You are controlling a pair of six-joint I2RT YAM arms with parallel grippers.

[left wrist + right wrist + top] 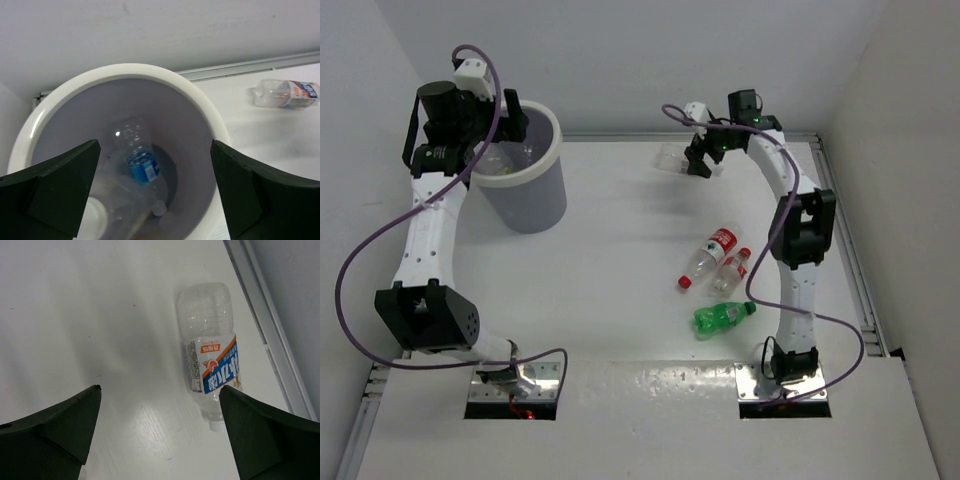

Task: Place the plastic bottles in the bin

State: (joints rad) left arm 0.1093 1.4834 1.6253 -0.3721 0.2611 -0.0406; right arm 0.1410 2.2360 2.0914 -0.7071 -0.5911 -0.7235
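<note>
The plastic bottles are in three places. A clear bottle with a blue label (pixel 140 165) lies inside the bin (pixel 150 72), with other pale shapes under it (I cannot count them well). The bin stands at the far left of the table (pixel 620 230). A second clear bottle, with a blue-white label (pixel 210 360), lies on its side close to the far rail (pixel 270 340). Three more lie together at the middle right: a larger red-label bottle (pixel 712 254), a smaller red-label bottle (pixel 733 270) and the green bottle (pixel 722 317).

The left gripper (pixel 154 150) hangs directly over the mouth of the bin, its fingers spread wide with nothing between them. I judge this is the place for dropping, so that a bottle falls inside the rim and not on it.

The right gripper (pixel 160 390) is above the table just beside the blue-white bottle, also wide open and empty. The bottle is not centred in the gap; it lies toward the right finger. Its long side runs across the closing direction, which suits a grasp on the body. The rail is near, so that finger probably has little room.
</note>
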